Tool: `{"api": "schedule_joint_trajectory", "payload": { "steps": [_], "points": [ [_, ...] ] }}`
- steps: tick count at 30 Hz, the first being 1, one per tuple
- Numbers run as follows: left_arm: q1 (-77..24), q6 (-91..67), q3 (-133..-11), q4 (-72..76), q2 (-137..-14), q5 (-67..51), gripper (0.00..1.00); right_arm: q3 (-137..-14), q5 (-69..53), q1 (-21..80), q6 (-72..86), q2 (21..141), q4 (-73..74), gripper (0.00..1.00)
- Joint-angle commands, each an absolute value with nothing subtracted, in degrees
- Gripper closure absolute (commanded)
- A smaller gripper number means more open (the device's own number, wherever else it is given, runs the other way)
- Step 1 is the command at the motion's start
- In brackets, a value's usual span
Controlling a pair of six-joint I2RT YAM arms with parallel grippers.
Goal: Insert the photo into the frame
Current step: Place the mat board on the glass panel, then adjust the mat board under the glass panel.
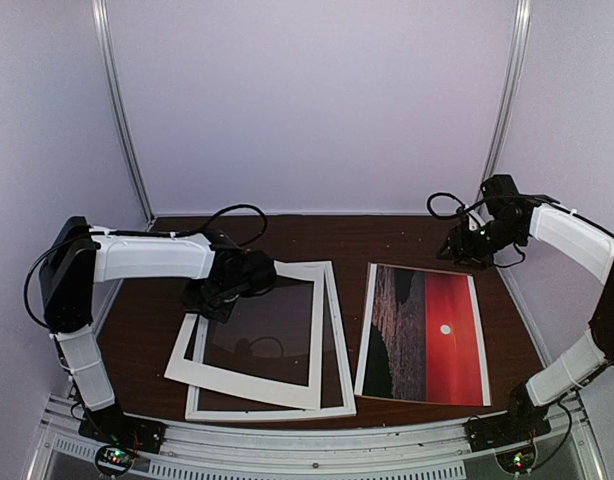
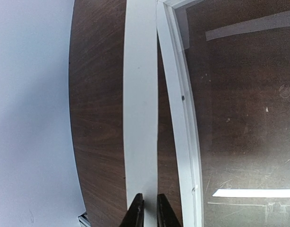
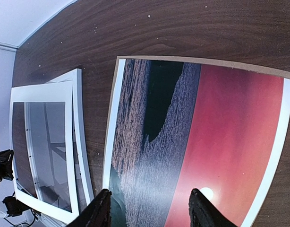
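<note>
The photo [image 1: 442, 335] [image 3: 206, 132], a red sunset with a white sun over dark water, lies face up on the right of the table. The white frame [image 1: 339, 340] [image 2: 175, 94] lies flat at centre-left. My right gripper [image 1: 467, 248] [image 3: 149, 191] hovers open above the photo's far edge, with nothing between its wide-spread fingers. My left gripper [image 1: 225, 295] [image 2: 149, 196] sits at the frame's left side, over a flat white mat strip. Its fingers stand a narrow gap apart and hold nothing.
A white mat [image 1: 237, 384] [image 2: 140, 94] with a cut-out window lies skewed on top of the frame. A brown board edge [image 3: 206, 60] shows beyond the photo's far side. White walls and metal posts [image 1: 122, 110] ring the dark wooden table [image 1: 137, 320].
</note>
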State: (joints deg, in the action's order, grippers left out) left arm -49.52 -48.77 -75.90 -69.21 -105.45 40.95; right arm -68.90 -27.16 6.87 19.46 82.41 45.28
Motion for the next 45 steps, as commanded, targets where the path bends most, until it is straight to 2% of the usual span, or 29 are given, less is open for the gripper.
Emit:
{"api": "schedule_joint_trajectory", "payload": {
  "steps": [1,12,18,26,33,45],
  "points": [
    [-49.13,-50.8,-78.05,-70.51,-106.8,39.31,0.86,-70.92,-26.04,8.05,18.77,83.43,45.09,0.44],
    [-49.94,-51.36,-79.61,-70.24,-108.89,36.53,0.76,-70.29,-25.81,9.76,18.18,85.65,43.85,0.44],
    [-47.77,-46.47,-77.09,-66.25,-105.77,32.79,0.53,-69.89,-25.17,13.0,18.75,86.19,42.32,0.44],
    [-36.96,-37.16,-62.68,-51.06,-93.45,13.23,0.37,-68.04,-24.6,17.11,20.42,87.49,39.14,0.44],
    [-27.32,-36.22,-53.19,-40.54,-88.81,-3.68,0.28,-68.84,-24.49,19.66,21.07,89.74,38.02,0.44],
    [-23.15,-37.77,-47.95,-34.25,-89.55,-14.55,0.24,-69.93,-24.16,21.57,21.65,91.64,37.84,0.44]
  ]
}}
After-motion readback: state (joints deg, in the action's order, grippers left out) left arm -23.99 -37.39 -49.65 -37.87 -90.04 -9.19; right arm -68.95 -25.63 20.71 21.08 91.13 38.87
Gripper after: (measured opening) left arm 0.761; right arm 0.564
